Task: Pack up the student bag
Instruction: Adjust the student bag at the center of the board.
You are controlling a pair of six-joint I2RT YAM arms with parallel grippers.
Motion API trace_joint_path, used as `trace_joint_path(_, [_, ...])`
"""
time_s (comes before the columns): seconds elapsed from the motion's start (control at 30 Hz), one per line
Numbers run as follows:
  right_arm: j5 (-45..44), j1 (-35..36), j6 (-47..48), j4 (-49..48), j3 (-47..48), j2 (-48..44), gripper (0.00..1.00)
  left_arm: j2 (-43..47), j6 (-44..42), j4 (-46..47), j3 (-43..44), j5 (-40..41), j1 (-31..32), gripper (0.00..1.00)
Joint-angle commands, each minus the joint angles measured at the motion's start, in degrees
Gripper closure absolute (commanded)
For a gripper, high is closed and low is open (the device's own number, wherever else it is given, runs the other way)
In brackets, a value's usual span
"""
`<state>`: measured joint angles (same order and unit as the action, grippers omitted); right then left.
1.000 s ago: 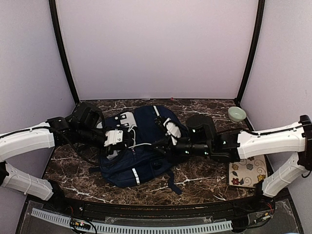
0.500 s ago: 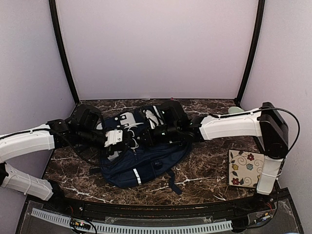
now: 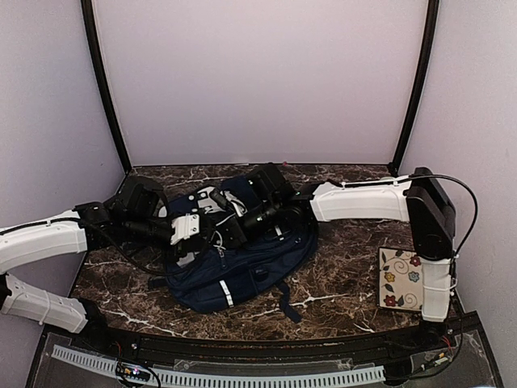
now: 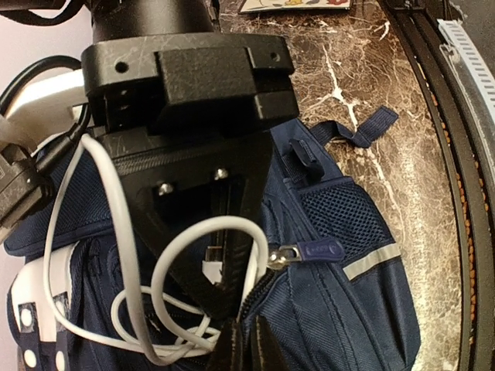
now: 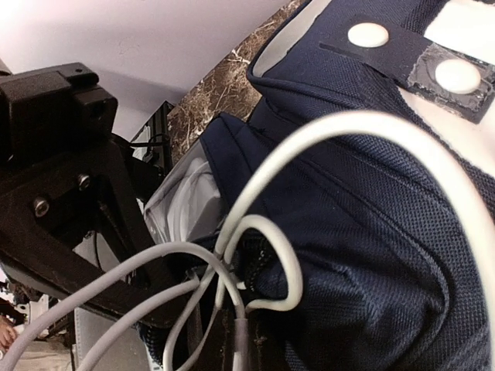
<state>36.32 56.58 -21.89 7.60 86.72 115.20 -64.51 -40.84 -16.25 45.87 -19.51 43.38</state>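
The student bag (image 3: 250,271), navy with a pale patch, lies flat in the middle of the table. My left gripper (image 3: 202,232) is at its upper left pocket. In the left wrist view this gripper (image 4: 246,352) is shut on the bag's (image 4: 363,309) fabric edge beside the zip, just below the zip pull (image 4: 317,250). My right gripper (image 3: 229,233) has reached across the bag and meets the left one. In the right wrist view it (image 5: 240,352) is shut on a looped white cable (image 5: 363,124) at the pocket mouth. The cable (image 4: 116,255) coils between both grippers.
A flowered card (image 3: 408,279) lies flat at the table's right edge beside the right arm's base. Black frame posts (image 3: 105,89) stand at the back corners. A loose dark strap (image 3: 289,307) trails from the bag toward the front edge. Something white in clear wrap (image 5: 186,209) shows inside the pocket.
My right arm has swung left from the bag's right side, across the bag, to the pocket at the left gripper. The left gripper has stayed put.
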Motion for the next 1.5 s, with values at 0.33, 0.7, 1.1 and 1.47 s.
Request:
trace_joint_path(0.33, [5.7,-0.2,-3.1,12.4,6.9,7.9,1.00,11.1,41.9,-15.2,3.2,11.3,0.7,0.02])
trace_joint_path(0.7, [3.8,-0.3,-3.3,15.5,8.5,8.7,1.00,13.1,80.8,-21.8,0.1,29.1,2.9,0.34])
trace_joint_path(1.1, [12.5,2.2,-3.7,15.9,11.4,13.2,1.00,15.6,91.2,4.6,-19.7,23.3,3.5,0.28])
trace_joint_path(1.47, [0.4,3.1,-5.7,19.8,20.3,22.1,0.96,13.1,80.1,18.1,-17.6,18.4,3.5,0.35])
